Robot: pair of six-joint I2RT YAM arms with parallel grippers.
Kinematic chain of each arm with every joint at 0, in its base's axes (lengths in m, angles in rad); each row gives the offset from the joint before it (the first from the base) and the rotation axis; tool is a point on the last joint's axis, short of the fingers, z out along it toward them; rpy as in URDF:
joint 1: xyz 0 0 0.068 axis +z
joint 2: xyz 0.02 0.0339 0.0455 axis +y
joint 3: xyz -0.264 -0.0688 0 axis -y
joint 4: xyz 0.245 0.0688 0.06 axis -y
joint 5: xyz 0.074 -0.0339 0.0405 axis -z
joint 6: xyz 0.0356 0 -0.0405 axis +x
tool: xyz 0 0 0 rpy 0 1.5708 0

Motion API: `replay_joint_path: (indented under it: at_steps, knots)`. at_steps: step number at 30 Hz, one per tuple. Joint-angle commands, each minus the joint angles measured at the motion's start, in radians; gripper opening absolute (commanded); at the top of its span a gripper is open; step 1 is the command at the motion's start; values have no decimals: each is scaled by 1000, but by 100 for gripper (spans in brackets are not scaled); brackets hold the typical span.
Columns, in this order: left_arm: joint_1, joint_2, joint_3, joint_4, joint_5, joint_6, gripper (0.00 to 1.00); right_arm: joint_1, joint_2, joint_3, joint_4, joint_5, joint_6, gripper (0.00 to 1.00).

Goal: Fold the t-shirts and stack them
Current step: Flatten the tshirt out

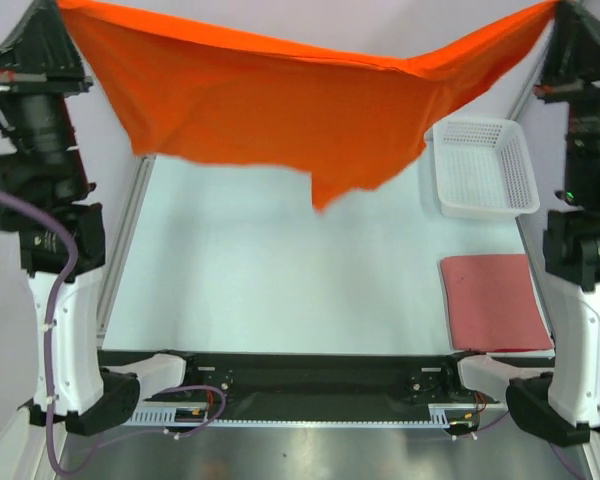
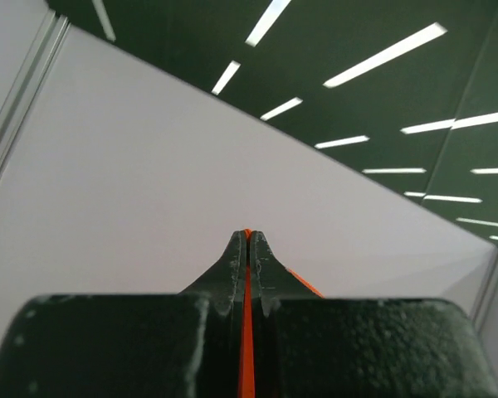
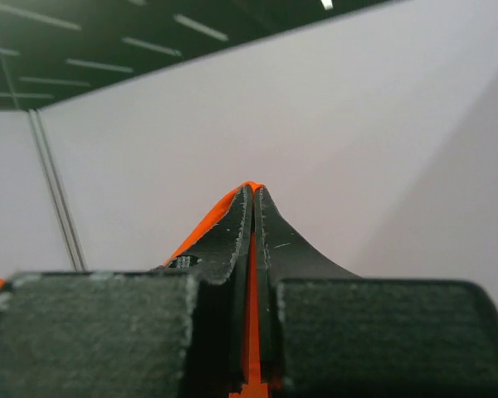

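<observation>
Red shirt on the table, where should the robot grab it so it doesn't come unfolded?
The red shirt lies flat and folded, so pinch its left edge from above, probably catching all layers. That edge faces bare table; the right edge sits close to the right arm, and the basket stands just beyond the far edge.

From above, the orange shirt (image 1: 280, 110) runs off the picture's top edge at both upper corners, so my grip on it is cut off there. Its hanging cloth screens the far strip of the surface (image 1: 280, 280). At the wrists, my left tool (image 2: 248, 240) and right tool (image 3: 254, 195) hide all but a little orange between and beside their fingers.
</observation>
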Motion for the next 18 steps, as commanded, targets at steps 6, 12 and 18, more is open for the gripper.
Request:
replay_joint_path:
  at_steps: [6, 12, 18]
  knots:
    - [7, -139, 61, 216, 110, -42, 0, -4, -183, -4, 252, -64, -33, 0]
    - [7, -186, 81, 210, 135, -52, 0, -3, -224, 16, 264, -96, -12, 0]
    - [7, -202, -23, 190, 98, -7, 0, -4, -198, -44, 256, -87, 30, 0]
